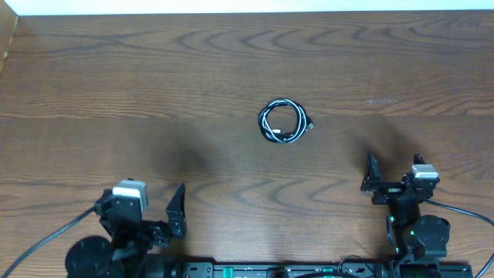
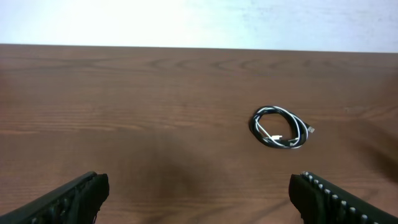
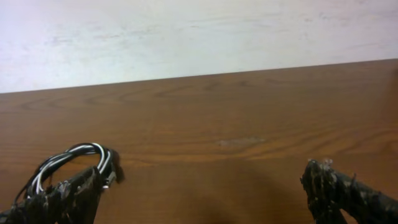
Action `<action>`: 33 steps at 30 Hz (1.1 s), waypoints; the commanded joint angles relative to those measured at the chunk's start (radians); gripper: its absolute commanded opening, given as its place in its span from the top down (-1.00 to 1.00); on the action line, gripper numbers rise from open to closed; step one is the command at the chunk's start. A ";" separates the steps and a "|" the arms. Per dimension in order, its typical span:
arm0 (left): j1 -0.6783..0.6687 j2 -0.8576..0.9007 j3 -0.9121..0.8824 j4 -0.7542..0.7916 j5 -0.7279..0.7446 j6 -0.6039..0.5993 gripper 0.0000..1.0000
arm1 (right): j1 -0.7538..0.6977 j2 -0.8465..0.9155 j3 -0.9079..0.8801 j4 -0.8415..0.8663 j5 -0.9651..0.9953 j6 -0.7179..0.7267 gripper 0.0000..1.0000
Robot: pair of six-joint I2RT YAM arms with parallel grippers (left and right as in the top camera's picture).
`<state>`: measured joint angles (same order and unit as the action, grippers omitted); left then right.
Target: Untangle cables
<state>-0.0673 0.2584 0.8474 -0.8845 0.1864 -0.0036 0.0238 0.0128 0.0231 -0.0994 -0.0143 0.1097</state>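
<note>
The cables (image 1: 282, 122) lie on the brown wooden table (image 1: 154, 85) as one small coil, a black and a white cord wound together, with a small plug end sticking out at its right. My left gripper (image 1: 147, 210) hovers near the front left edge, open and empty, well short of the coil. In the left wrist view the cables (image 2: 281, 127) sit ahead and to the right of the open left gripper (image 2: 199, 185). My right gripper (image 1: 395, 171) stands open at the front right. In the right wrist view the cables (image 3: 68, 165) show just beyond the left fingertip (image 3: 74, 193) of my right gripper (image 3: 202, 177).
A pale wall (image 3: 199, 37) rises behind the table's far edge. Thick black arm wires (image 1: 46, 235) trail off at the front left, and more of these arm wires (image 1: 463, 212) run at the front right. A faint scuff mark (image 1: 380, 101) marks the wood right of the coil.
</note>
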 commanded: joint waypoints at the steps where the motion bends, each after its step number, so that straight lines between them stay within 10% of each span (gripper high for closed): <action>1: 0.003 0.034 0.032 -0.008 0.016 -0.010 -0.96 | 0.004 -0.001 -0.006 0.003 -0.034 -0.010 -0.99; 18: 0.003 0.067 0.032 0.069 0.026 -0.043 -0.96 | 0.004 0.027 0.483 -0.359 -0.095 -0.038 -0.99; 33: 0.003 0.375 0.035 0.314 0.251 -0.016 -0.96 | 0.004 0.610 1.155 -0.779 -0.100 -0.192 -0.99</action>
<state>-0.0669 0.6209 0.8631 -0.6022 0.4061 -0.0334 0.0238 0.4969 1.1046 -0.8673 -0.1165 0.0116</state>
